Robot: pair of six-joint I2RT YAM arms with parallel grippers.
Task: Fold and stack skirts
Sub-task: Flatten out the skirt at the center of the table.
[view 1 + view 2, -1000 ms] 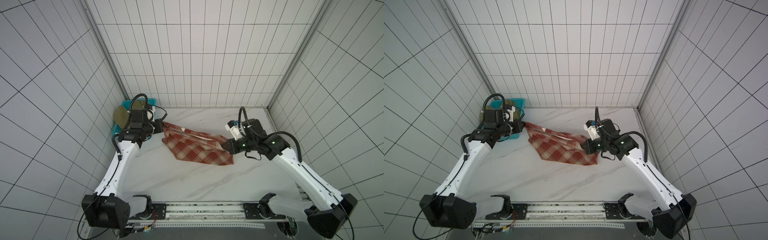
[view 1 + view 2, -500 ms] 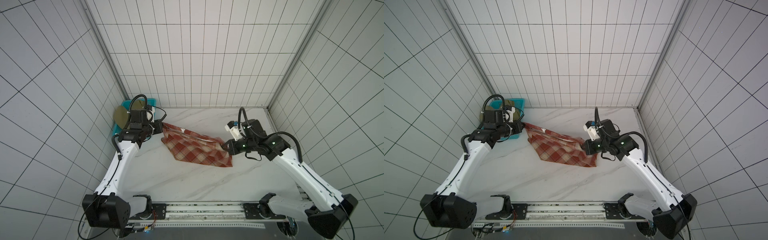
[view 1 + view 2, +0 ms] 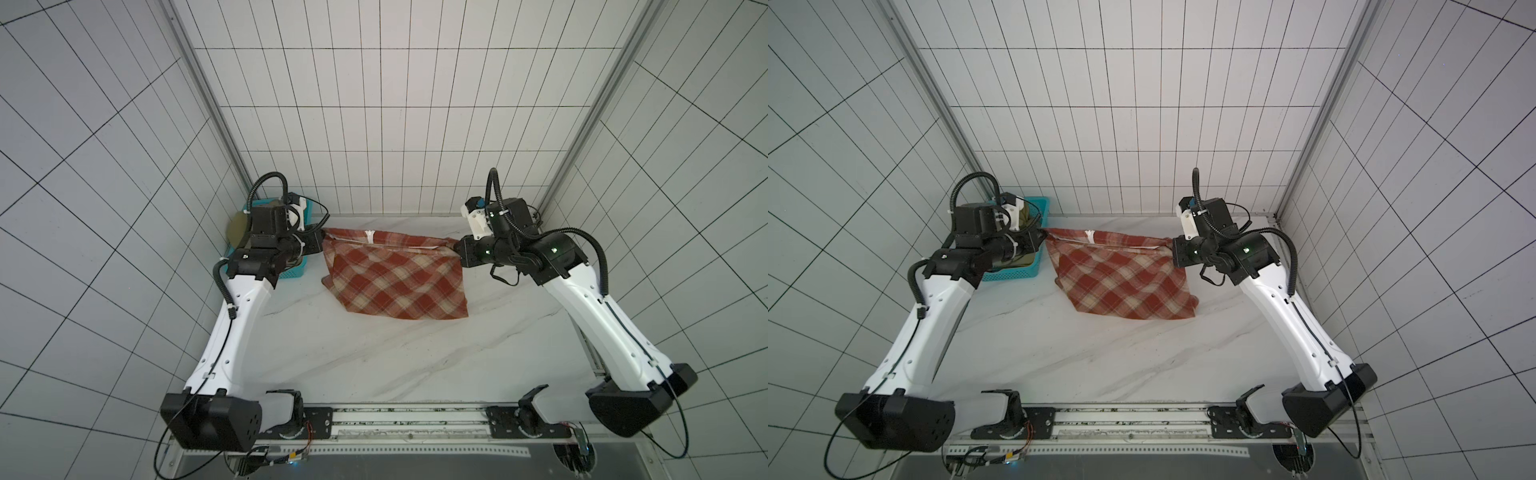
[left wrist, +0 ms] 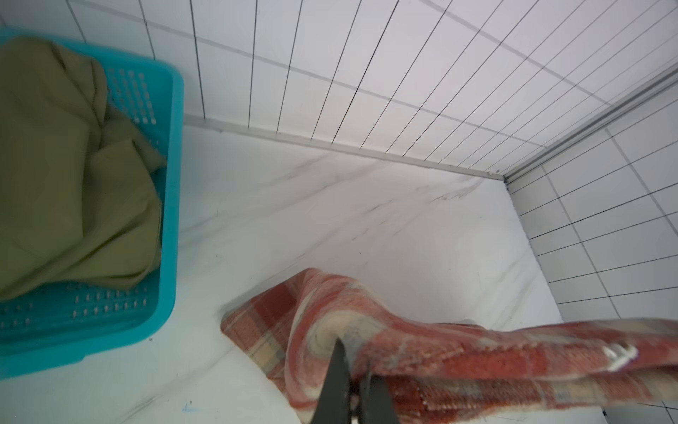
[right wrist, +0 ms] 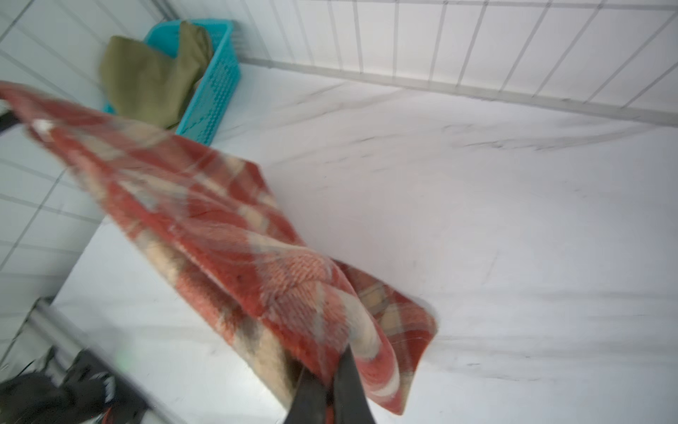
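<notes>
step in hand: spreading the plaid skirt flat ahead of a first fold (a reading of the pose, not a certainty).
plaid skirt, place: strung by its waistband between the two arms, over the back half of the marble tabletop; hem draped forward and apparently resting on the marble.
left gripper: pinched tight on the waistband corner nearest the basket; in the wrist view, dark fingers closed with cloth bunched over them.
right gripper: likewise clamped narrow, on the opposite waistband corner.
olive-khaki skirt: crumpled in the teal perforated basket at the back left corner, partly spilling over a rim; touched by neither arm.
doing it well: keep the waistband taut and level; lower both ends together; draw the cloth to lay the hem out ahead of the waistband, not folded under; watch the bunched, shorter-hanging side by the left gripper; let go only once flat.
risk: uneven lowering, and a diagonal crease carried into every later fold.
count, skirts: two (one plaid, one olive).
count, baskets: one.
count, grippers: two, both gripping the same garment.
</notes>
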